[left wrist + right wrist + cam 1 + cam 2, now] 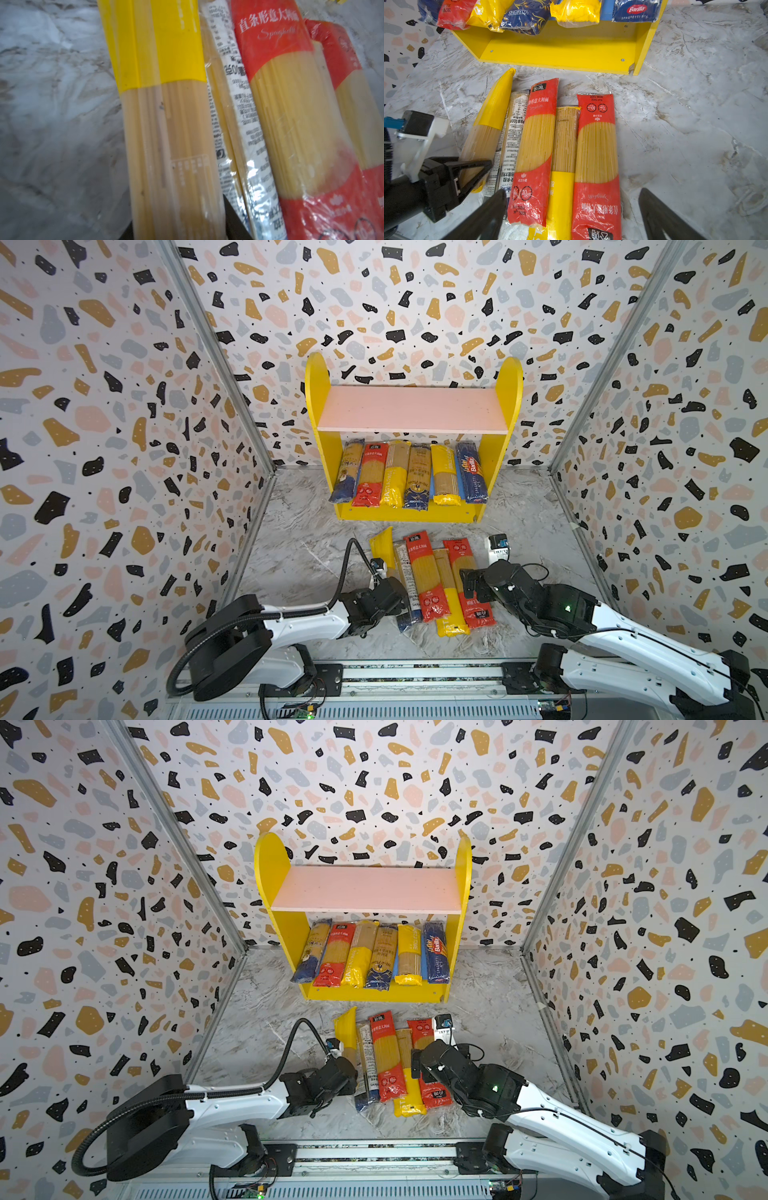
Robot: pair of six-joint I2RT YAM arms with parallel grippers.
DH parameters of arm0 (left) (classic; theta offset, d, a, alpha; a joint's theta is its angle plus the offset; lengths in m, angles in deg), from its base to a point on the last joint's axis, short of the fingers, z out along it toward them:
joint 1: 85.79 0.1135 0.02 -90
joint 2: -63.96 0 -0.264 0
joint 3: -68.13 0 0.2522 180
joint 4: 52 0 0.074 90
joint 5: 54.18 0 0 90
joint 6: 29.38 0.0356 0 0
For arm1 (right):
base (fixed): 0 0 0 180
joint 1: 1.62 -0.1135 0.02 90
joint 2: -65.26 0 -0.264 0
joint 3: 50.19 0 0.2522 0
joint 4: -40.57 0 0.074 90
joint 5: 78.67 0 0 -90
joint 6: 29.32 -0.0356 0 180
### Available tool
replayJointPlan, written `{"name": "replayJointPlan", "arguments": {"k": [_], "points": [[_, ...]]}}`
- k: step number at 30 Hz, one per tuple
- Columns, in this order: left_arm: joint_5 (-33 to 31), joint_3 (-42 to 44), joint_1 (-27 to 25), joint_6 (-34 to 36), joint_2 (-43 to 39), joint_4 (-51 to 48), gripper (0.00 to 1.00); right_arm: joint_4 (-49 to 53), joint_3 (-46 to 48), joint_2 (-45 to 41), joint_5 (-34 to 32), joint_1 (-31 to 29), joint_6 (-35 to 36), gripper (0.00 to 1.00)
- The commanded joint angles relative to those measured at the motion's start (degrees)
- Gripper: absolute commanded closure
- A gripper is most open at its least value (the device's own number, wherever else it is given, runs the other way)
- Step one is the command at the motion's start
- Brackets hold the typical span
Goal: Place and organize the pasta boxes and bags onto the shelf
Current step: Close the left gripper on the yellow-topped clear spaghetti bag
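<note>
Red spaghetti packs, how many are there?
3. One red pack lies on the shelf's lower board, second from left. Two lie on the table: the middle pack and the right-end pack. None seems hidden.

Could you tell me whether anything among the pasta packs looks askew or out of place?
Yes. The yellow-ended pack at the left of the row on the table looks tilted onto its edge and angled away from its neighbours, which lie flat. The left gripper is closed around its near end.

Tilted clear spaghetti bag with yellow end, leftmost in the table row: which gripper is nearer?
Left. The left gripper clamps the yellow-ended spaghetti bag; the open right gripper hovers over the red-ended bag at the row's opposite edge.
</note>
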Motion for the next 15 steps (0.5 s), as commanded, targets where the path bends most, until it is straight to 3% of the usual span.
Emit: {"name": "replayJointPlan", "arguments": {"k": [1, 7, 15], "points": [[-1.45, 0.29, -0.43, 2.61, -5.3, -4.22, 0.71, -0.84, -1.06, 0.48, 0.21, 0.26, 1.24, 0.01], [-1.03, 1.67, -0.43, 2.73, -13.65, -8.45, 0.89, -1.75, -1.69, 1.79, 0.69, 0.55, 1.51, 0.01], [-2.06, -2.15, -0.43, 6.43, -24.6, -18.93, 1.0, -1.93, -3.06, 2.63, 1.1, 0.64, 2.11, 0.01]]}}
